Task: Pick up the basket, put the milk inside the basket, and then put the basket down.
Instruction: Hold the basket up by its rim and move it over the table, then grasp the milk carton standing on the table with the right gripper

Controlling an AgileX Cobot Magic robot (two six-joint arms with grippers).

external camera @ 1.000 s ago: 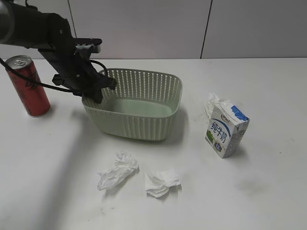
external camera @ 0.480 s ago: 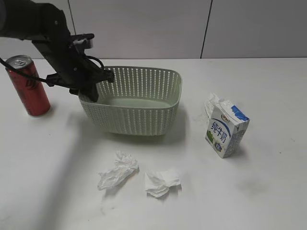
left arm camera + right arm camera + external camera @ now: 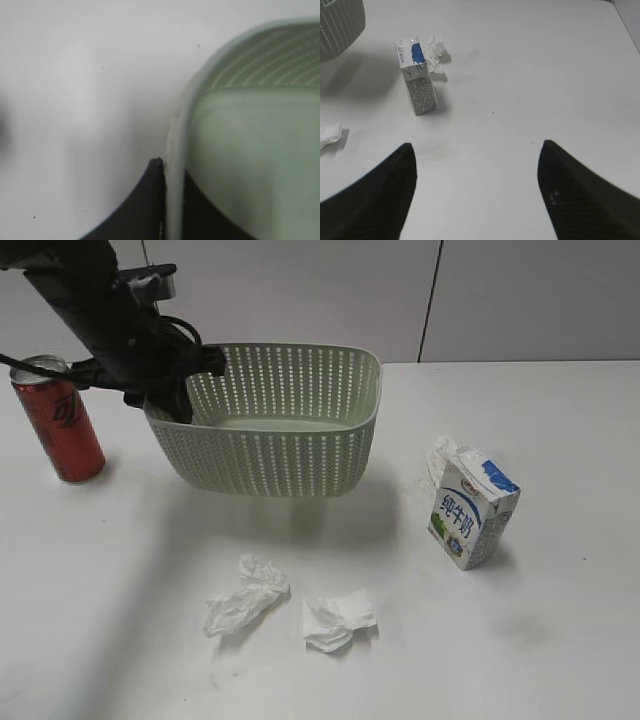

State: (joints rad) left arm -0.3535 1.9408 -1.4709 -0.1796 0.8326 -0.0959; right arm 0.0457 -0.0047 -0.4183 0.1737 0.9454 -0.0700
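The pale green basket [image 3: 285,420] hangs above the table, tilted, held by its left rim. My left gripper [image 3: 170,390] is shut on that rim; the left wrist view shows the rim [image 3: 175,150] pinched between my two black fingers [image 3: 172,200]. The milk carton [image 3: 472,508], white with a blue top corner and torn spout, stands upright on the table to the right of the basket. In the right wrist view the milk [image 3: 416,77] stands far ahead and left of my right gripper [image 3: 476,165], which is open and empty above bare table. A corner of the basket [image 3: 337,25] shows top left there.
A red soda can [image 3: 58,418] stands at the left, close to my left arm. Two crumpled white tissues [image 3: 245,597] [image 3: 338,620] lie in front of the basket. Another tissue [image 3: 440,455] lies just behind the milk. The white table [image 3: 560,620] extends right.
My left gripper has lifted the basket off the table, up and slightly left, tilting it. The milk, can and tissues have not moved.
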